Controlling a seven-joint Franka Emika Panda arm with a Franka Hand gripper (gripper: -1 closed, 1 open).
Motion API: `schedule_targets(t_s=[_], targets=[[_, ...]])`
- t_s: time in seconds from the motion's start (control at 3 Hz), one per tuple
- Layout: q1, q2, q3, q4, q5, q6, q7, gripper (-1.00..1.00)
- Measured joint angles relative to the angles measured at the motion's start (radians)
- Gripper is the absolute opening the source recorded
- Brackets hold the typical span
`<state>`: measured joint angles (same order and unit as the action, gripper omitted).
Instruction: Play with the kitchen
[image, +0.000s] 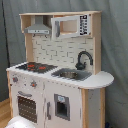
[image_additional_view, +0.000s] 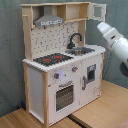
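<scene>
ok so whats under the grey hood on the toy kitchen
Directly below the grey hood sits the black and red stovetop, with the white tiled back wall between them. The hood's underside is in shadow, so nothing in there can be made out.

The first exterior view looks at the kitchen (image: 57, 75) from near its front, off toward the sink (image: 71, 75) end, above counter height. The second exterior view stands farther back toward the stovetop (image_additional_view: 52, 59) end, slightly higher. Both exterior views share most of the kitchen's front.
</scene>
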<state>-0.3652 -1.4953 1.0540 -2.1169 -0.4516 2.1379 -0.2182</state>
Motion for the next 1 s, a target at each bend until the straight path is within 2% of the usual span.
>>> schedule_targets(t_s=[0.33, 0.67, 1.0], targets=[[0.03, 0.0, -0.031, -0.007, -0.025, -0.054, 0.082, 1.0], [0.045, 0.0, -0.062, -0.038, -0.033, -0.072, 0.184, 1.0], [0.056, -0.005, -0.115, -0.068, -0.062, -0.077, 0.266, 1.0]])
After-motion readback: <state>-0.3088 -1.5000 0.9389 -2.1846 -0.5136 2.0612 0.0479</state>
